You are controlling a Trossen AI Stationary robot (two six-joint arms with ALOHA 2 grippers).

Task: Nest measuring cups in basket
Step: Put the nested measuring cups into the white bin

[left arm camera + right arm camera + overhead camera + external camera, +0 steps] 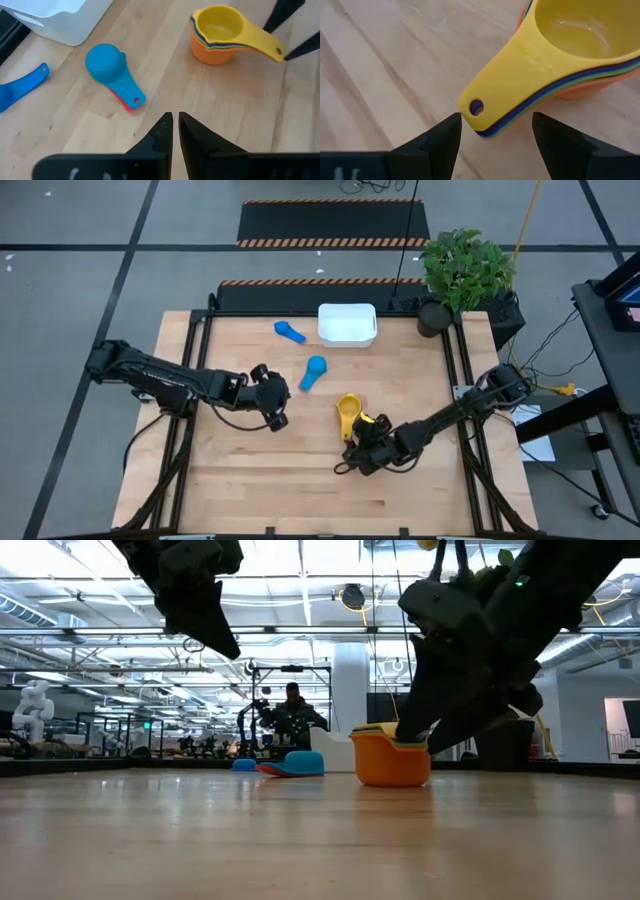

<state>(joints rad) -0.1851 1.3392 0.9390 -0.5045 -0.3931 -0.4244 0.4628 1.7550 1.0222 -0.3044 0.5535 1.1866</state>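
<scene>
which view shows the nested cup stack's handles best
The right wrist view: the stacked handles fill it, layered edges visible, between the open right gripper. Left wrist shows the whole stack smaller; high view a speck; low view hides the handles.

Looks like a big robotics lab — open ceiling trusses [300, 635], more robot rigs [30, 710] behind, hazard-striped floor mats [335, 225].

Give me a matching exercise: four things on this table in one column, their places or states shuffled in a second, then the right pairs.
1. yellow cup
2. light blue cup
3. white basket
4. right gripper

A. upside down on a red cup
B. open at the stack's handle tips
C. on top of a nested stack
D. at the table's far edge

Pairs: 1-C, 2-A, 3-D, 4-B
</scene>
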